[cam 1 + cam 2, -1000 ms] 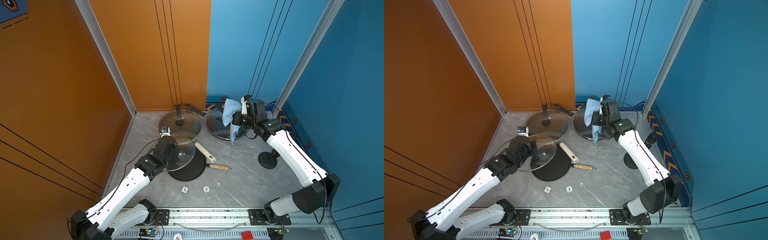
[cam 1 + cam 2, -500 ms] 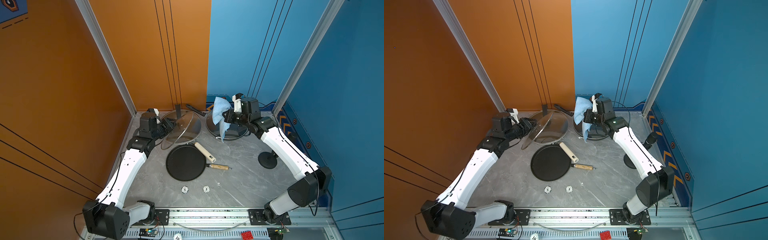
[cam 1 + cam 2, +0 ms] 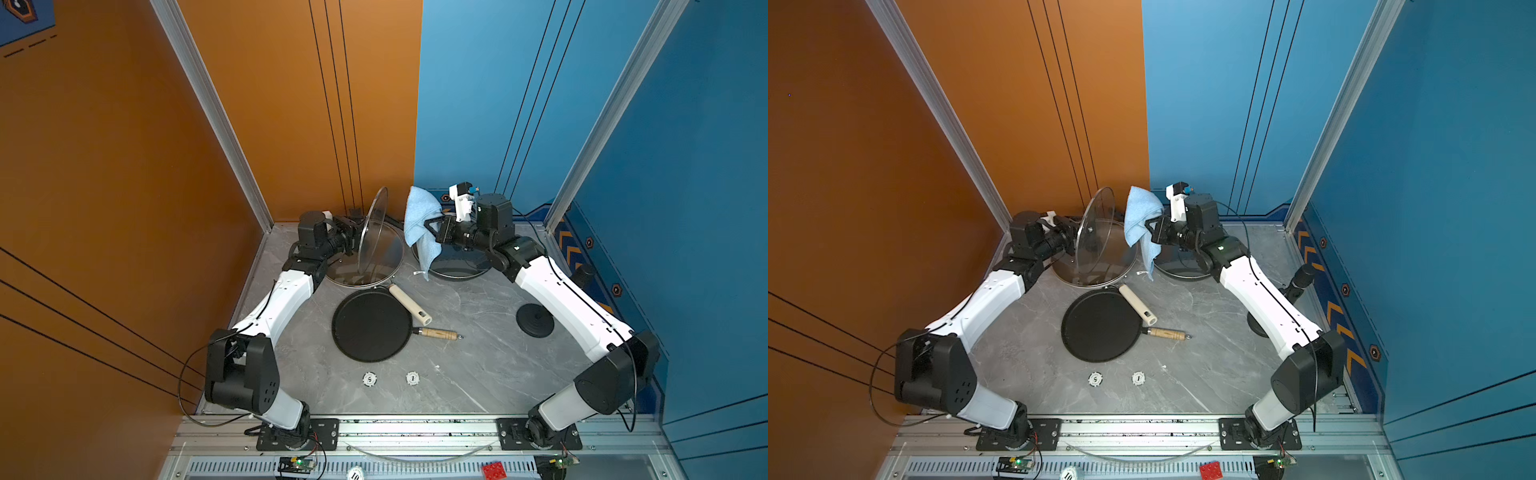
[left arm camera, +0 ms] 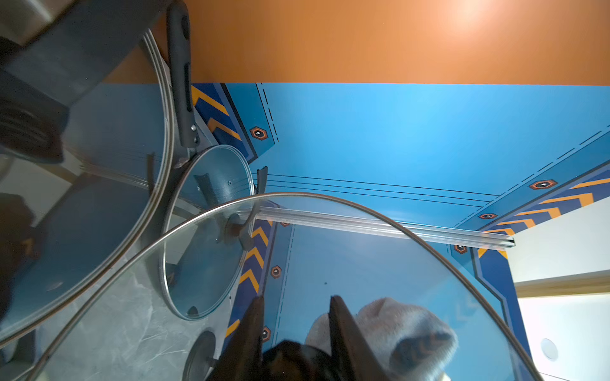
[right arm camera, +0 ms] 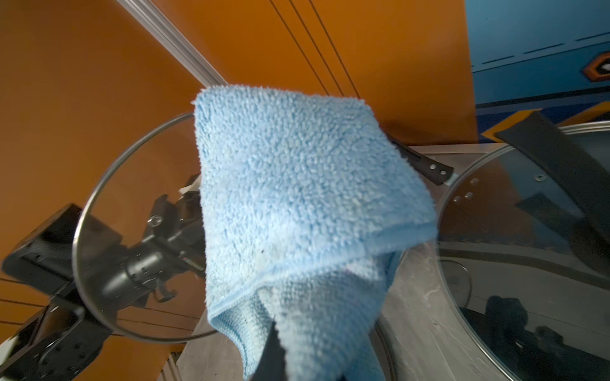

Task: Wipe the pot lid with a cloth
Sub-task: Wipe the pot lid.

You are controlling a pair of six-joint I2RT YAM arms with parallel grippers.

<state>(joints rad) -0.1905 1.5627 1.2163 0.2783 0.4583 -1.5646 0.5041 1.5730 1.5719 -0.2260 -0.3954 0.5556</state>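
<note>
1. The pot lid, clear glass with a metal rim, is held on edge and nearly upright, raised off the desk. It is grasped by the left end effector, which is clenched on the knob at the lid's centre.
2. The cloth is pinched in the right end effector, whose jaws are closed tight on a fold. The rest is draped over the fingers and hangs below them, with the white label dangling at the lowest end.
3. The two end effectors are pointed at each other. The cloth is carried just ahead of the right one, and the lid's knobless face is turned toward it. In both top views a narrow gap appears between cloth and glass, so contact cannot be confirmed.
4. The task is judged to be at its approach stage: lid and cloth have both been picked up and presented to each other, but no wiping is evident.
5. What is left: the cloth is to be pressed onto the glass and stroked across the face, and the lid set down afterwards.
6. A lidded pan lies under the left end effector and a flat black pan lies further back toward the arm bases; neither is involved.
</note>
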